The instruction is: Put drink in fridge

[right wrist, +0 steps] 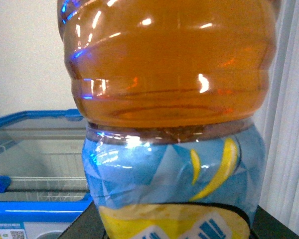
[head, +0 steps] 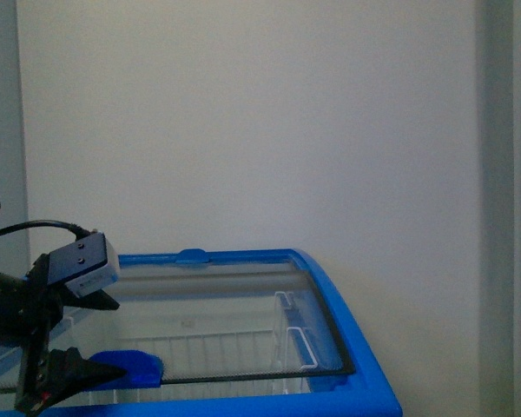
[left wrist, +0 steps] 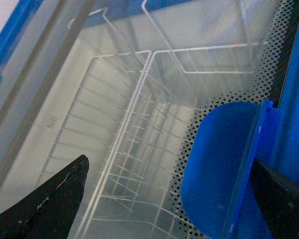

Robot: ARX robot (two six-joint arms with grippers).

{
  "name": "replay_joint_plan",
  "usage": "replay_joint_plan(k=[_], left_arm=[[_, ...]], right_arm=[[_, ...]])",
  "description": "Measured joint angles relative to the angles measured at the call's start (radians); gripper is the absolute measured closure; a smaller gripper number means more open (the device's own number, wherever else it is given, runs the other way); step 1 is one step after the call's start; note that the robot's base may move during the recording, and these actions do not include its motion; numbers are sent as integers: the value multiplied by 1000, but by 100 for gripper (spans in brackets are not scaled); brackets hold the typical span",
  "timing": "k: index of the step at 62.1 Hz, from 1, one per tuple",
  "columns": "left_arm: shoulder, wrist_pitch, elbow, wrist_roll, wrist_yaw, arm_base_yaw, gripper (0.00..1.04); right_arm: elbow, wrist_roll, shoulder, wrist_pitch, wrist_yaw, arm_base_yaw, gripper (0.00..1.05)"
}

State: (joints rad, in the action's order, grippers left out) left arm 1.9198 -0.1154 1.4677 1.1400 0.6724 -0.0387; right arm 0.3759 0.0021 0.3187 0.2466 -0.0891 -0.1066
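Looks like the lid-opening step: left gripper (head: 115, 339) at lower left gapes around the blue lid handle (head: 135, 367), right gripper (right wrist: 177, 225) grips the drink (right wrist: 169, 89), so next it needs to pinch and slide.

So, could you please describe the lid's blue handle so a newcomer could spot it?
Start at the white chest fridge with the blue rim, then its sliding glass lid. On the lid's near edge, by the left arm's jaws, sits the handle: a solid blue half-round tab, larger than the small blue tab on the far rim.

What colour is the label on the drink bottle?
The drink has a light blue label with yellow patches; right wrist view shows it best.
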Motion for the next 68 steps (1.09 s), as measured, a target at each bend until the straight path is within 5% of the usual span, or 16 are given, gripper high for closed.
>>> replay_joint_plan(k=[24,39,54,68], left_arm=[[262,134,410,-62,-234,51,8],[381,402,647,-207,-475,71,8],[221,426,515,-513,-554,72,8],[-96,335,150,-877,-570,57,8]], right_arm=[[0,0,0,0,0,0,67],[0,0,0,0,0,0,67],[0,0,0,0,0,0,67],[0,0,0,0,0,0,67]])
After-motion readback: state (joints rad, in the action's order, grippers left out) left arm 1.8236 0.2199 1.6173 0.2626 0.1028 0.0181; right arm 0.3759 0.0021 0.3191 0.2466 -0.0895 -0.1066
